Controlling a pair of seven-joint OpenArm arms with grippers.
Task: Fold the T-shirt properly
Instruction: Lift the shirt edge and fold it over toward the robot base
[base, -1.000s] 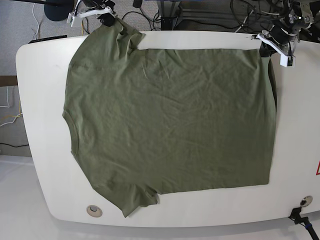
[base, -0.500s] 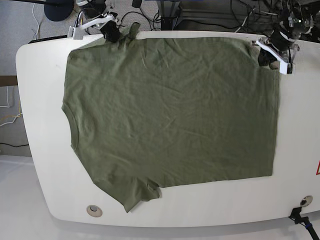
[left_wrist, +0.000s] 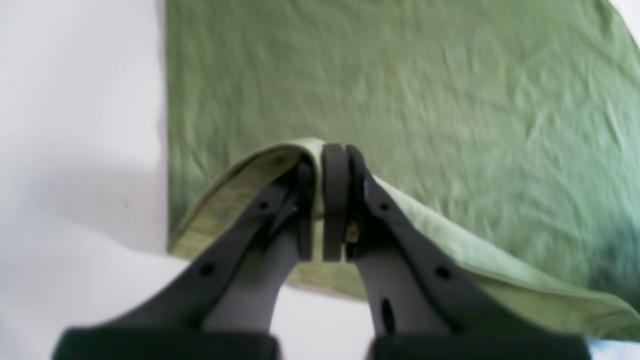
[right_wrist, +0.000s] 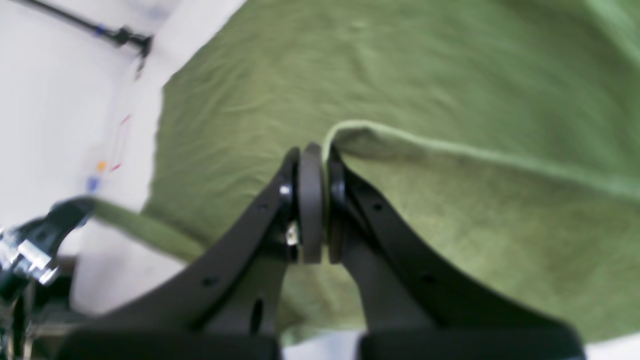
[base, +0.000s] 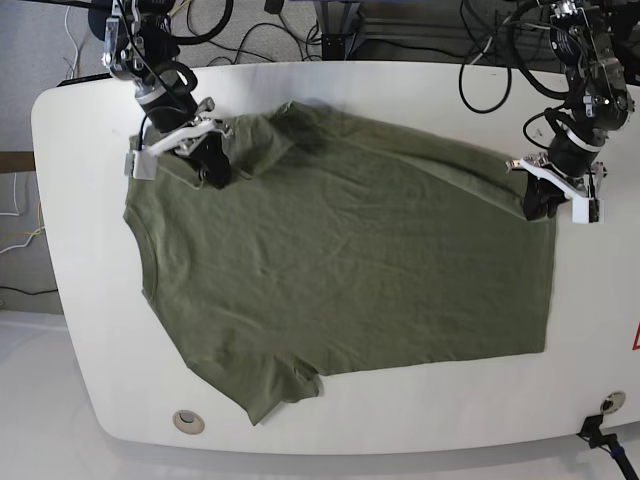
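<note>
Lying mostly flat on the white table (base: 70, 330), the T-shirt (base: 340, 270) is seen spread sideways, collar toward the base view's left, hem toward its right. It is judged light, soft and limp, w/ no stiffness: any lifted edge will sag and crease, and thin cloth may slip from a shallow pinch. Corners, hem and shoulder seam are thought the best places to be held. The left gripper (left_wrist: 325, 210) is pressed together on the far hem corner. The right gripper (right_wrist: 315, 200) is pinched on an edge near the far sleeve, approx.; blur hides exactly which seam.
</note>
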